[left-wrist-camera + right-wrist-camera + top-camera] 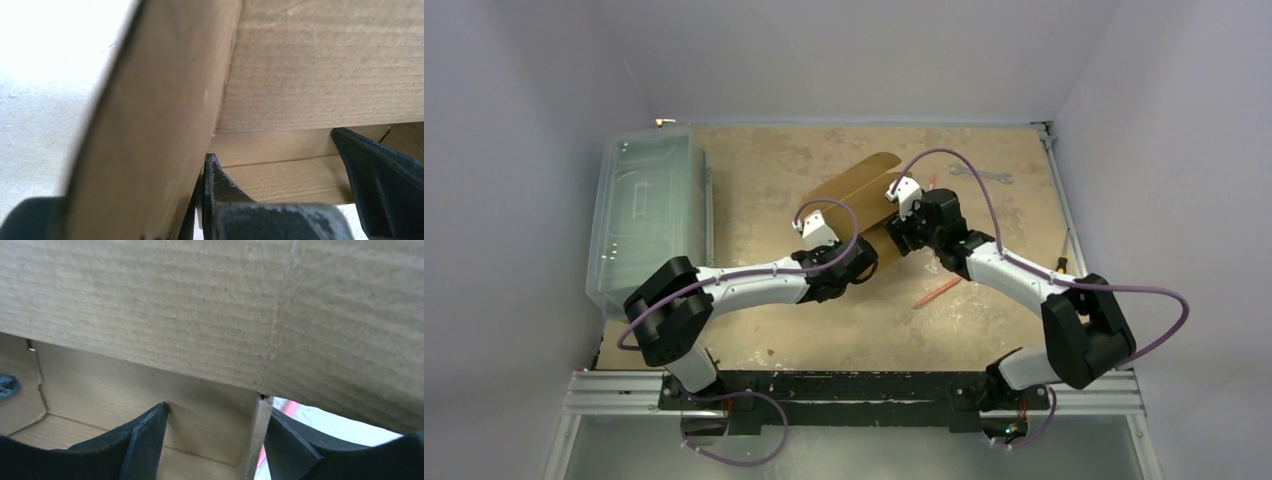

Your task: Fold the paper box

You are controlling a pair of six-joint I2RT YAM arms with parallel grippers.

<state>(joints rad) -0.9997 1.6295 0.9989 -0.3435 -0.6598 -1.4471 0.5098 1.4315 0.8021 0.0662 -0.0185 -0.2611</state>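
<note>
The paper box [852,186] sits half-formed in the middle of the counter [824,330], between the two arms. One broad flap [864,172] tilts up toward the far side. From where I stand it looks a light thing: thin corrugated board, stiff across each panel but ready to hinge along its scored creases. I reckon it would slide on the counter under any sideways push unless the other arm steadies it. It would dent or kink if pinched hard in mid-panel.

The right claw [218,409] is released, and its two fingers [145,440] stand well apart. A thin upright side wall [252,432] stands in the gap, nearer the outer finger, with neither pad pressing on it. The left claw [274,145] is nearly closed. A curved panel [150,125] runs between its fingers, and the tips pinch it. I see the board clamped there.

The best hold, to my eye, is on a wall's free edge close to a crease. There the board is doubly stiff, and a light squeeze can turn it without buckling it. The big flap wants pushing from its face rather than gripping.

A clear plastic bin [644,215] stands well off to the left. A wrench [980,175] lies beyond the box on the right.
</note>
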